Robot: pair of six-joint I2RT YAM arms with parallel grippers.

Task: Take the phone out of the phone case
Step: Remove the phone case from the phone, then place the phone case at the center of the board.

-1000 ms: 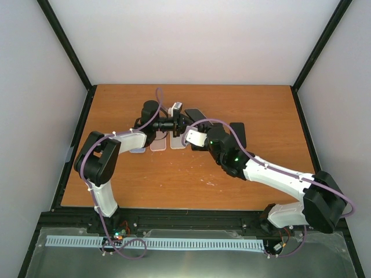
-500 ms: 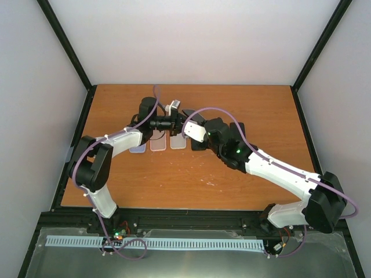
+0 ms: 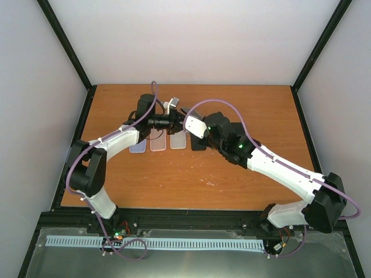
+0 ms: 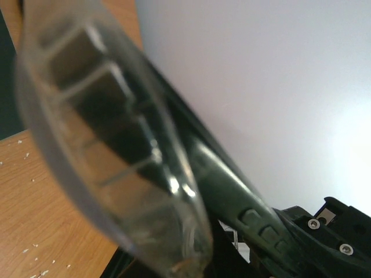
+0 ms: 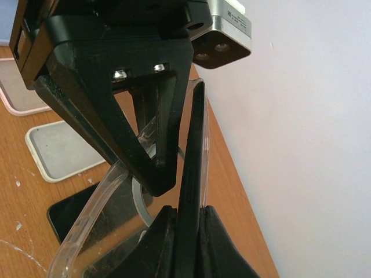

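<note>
phone (image 5: 193, 150) clamped in right jaws, clear case (image 4: 104, 139) apparently pinched in left jaws

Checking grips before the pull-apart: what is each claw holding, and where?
Left claw grips the clear case near its rim; right claw pinches the dark phone by its thin edge.

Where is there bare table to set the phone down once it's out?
Bare wood along the near edge of the table between left arm and right arm, and the far right corner. Crowded: the centre, around the row of cases.
</note>
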